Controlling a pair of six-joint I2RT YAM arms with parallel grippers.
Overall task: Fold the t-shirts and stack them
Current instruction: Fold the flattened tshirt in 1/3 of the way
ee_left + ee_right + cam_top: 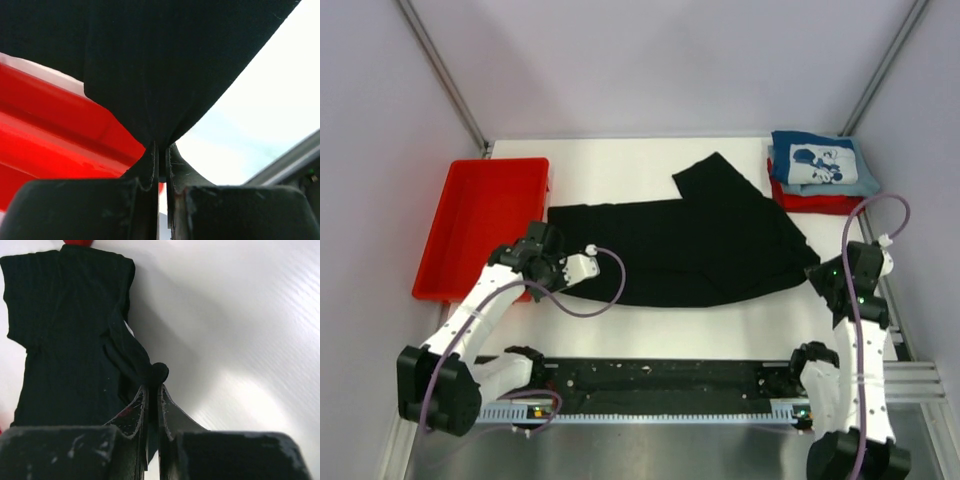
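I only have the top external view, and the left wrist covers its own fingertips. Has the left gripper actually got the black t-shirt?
Observer: Yes. In the left wrist view the left gripper is shut on a gathered fold of the black t-shirt, and the cloth fans out from the pinch.
Operator: And the right side? From above I just see the arm at the shirt's edge.
Observer: The right wrist view shows the right gripper shut too, with a small bunched corner of the shirt pinched at its tips.
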